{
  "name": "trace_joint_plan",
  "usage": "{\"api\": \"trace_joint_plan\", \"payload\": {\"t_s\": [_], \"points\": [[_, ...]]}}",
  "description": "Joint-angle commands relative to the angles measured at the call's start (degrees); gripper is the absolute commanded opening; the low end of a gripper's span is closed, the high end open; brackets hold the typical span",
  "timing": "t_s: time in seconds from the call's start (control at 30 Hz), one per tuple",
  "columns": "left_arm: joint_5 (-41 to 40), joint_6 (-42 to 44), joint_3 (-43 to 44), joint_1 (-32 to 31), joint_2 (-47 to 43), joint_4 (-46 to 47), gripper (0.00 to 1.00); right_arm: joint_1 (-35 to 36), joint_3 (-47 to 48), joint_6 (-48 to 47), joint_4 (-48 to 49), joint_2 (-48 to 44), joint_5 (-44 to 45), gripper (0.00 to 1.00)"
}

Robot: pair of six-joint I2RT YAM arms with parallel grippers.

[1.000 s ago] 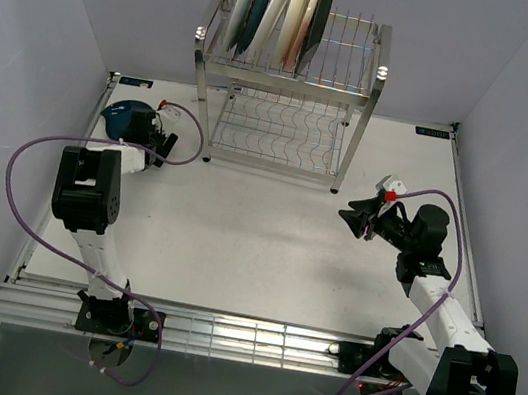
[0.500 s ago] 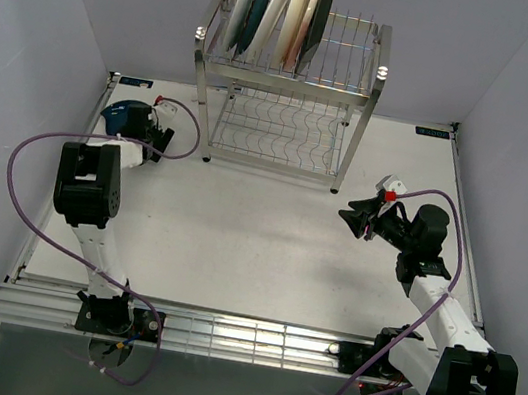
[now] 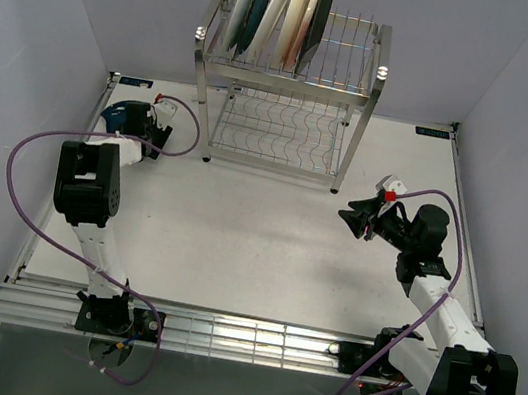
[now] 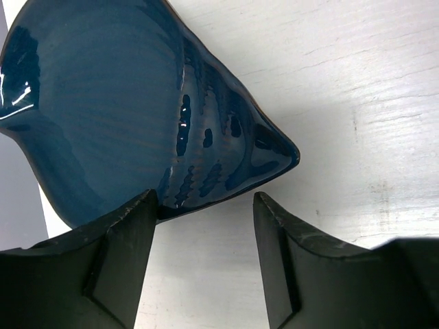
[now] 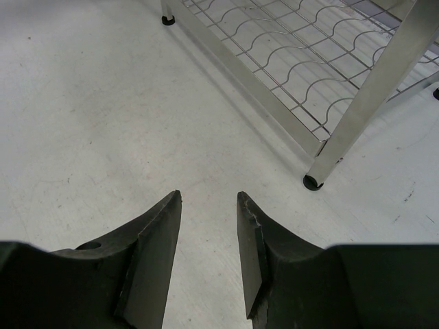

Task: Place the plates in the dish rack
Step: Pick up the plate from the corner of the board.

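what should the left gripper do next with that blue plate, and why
Probably nudge forward slightly, then close. The left gripper is open, and the rim of the small dark blue plate sits just at its fingertips, likely too shallow for a firm hold.

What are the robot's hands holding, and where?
Nothing yet. The left gripper sits open around the rim of the small dark blue plate, not pinching it; the right gripper is empty.
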Motion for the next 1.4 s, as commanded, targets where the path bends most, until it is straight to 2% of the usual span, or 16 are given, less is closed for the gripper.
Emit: {"api": "trace_joint_plan", "payload": {"t_s": [0.0, 0.43, 0.6, 1.0, 1.1, 1.13, 1.17, 1.2, 1.37], "points": [[2.78, -0.32, 1.54, 0.08, -0.07, -1.73, 0.66, -0.3, 1.64, -0.4, 1.08, -0.38, -1.19, 0.45], [1.29, 2.4, 0.74, -2.2, -0.69, -2.08, 0.57, -0.3, 1.64, -0.4, 0.99, -0.74, -1.28, 0.44], [-0.12, 3.28, 0.66, -4.04, -1.12, -2.61, 0.41, -0.3, 1.64, -0.4, 0.99, -0.73, -1.37, 0.45], [-0.03, 1.88, 1.19, -6.68, -2.44, -5.69, 0.22, -0.3, 1.64, -0.4, 0.91, -1.0, -1.19, 0.44], [0.49, 1.88, 1.1, -6.86, -2.62, -5.95, 0.25, -0.3, 1.64, -0.4, 0.82, -1.0, -1.28, 0.45], [0.5, 1.88, 1.01, -6.95, -2.53, -5.95, 0.29, -0.3, 1.64, -0.31, 0.91, -0.91, -1.28, 0.45], [0.41, 1.97, 1.01, -6.95, -2.62, -5.95, 0.4, -0.3, 1.64, -0.4, 0.82, -1.0, -1.28, 0.44], [0.06, 2.14, 0.83, -7.04, -2.62, -5.95, 0.44, -0.3, 1.64, -0.4, 0.82, -1.0, -1.37, 0.44], [-2.14, 2.58, 0.39, -7.04, -2.45, -5.51, 0.48, -0.3, 1.73, -0.4, 0.73, -0.82, -1.45, 0.44]]}}
